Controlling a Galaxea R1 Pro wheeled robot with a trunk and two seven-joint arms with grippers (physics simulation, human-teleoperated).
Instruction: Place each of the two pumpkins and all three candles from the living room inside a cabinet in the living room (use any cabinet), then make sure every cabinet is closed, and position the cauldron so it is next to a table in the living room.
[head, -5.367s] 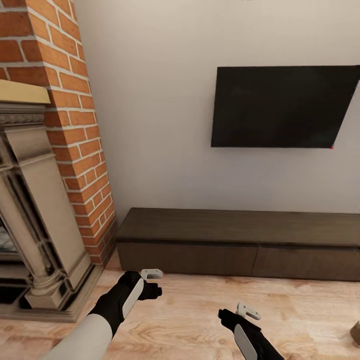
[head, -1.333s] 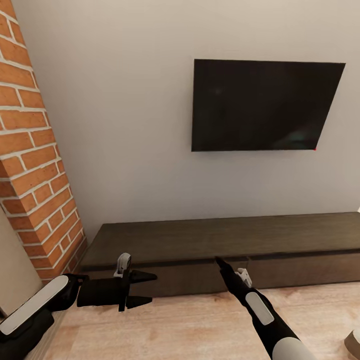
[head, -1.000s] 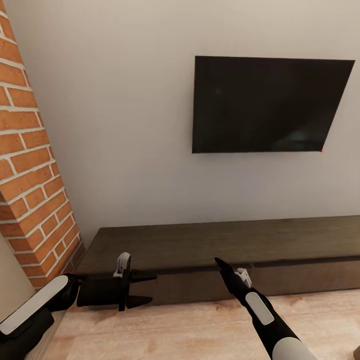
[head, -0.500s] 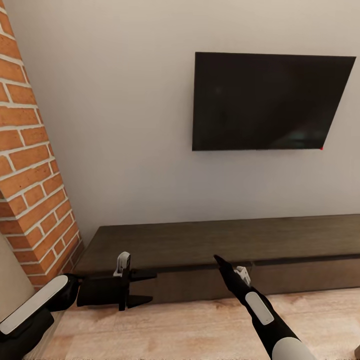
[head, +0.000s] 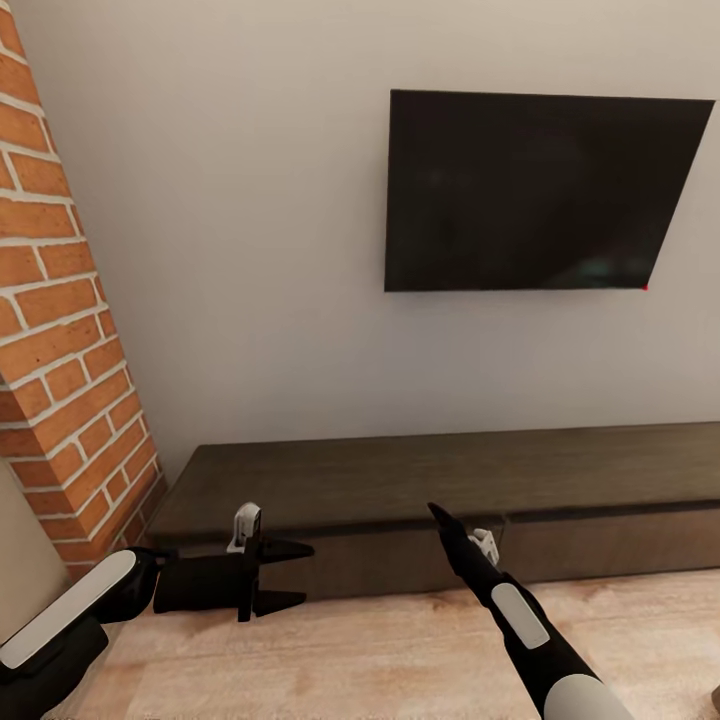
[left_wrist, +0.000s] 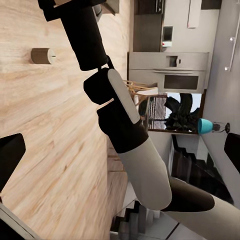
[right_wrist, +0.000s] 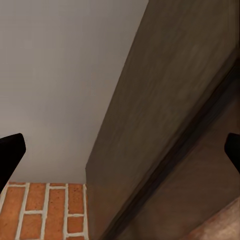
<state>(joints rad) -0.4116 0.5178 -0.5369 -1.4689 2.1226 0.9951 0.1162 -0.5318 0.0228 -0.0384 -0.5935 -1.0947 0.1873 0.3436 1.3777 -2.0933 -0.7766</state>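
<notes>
Cabinet of flat dark wood (matte, handleless) lies just beyond both spread, empty grippers: left gripper, right gripper.

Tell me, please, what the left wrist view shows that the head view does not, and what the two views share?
Left wrist view alone: a small brown cylinder standing on the pale wood floor, perhaps a candle, and a distant kitchen with a grey refrigerator and a teal lampshade.

Head view alone: the black wall-mounted television, the red brick column, the long low dark-brown cabinet with drawers shut, and the open left gripper.

Both: the wood floor and the robot's black-and-white right arm, its right gripper reaching toward the cabinet.
</notes>
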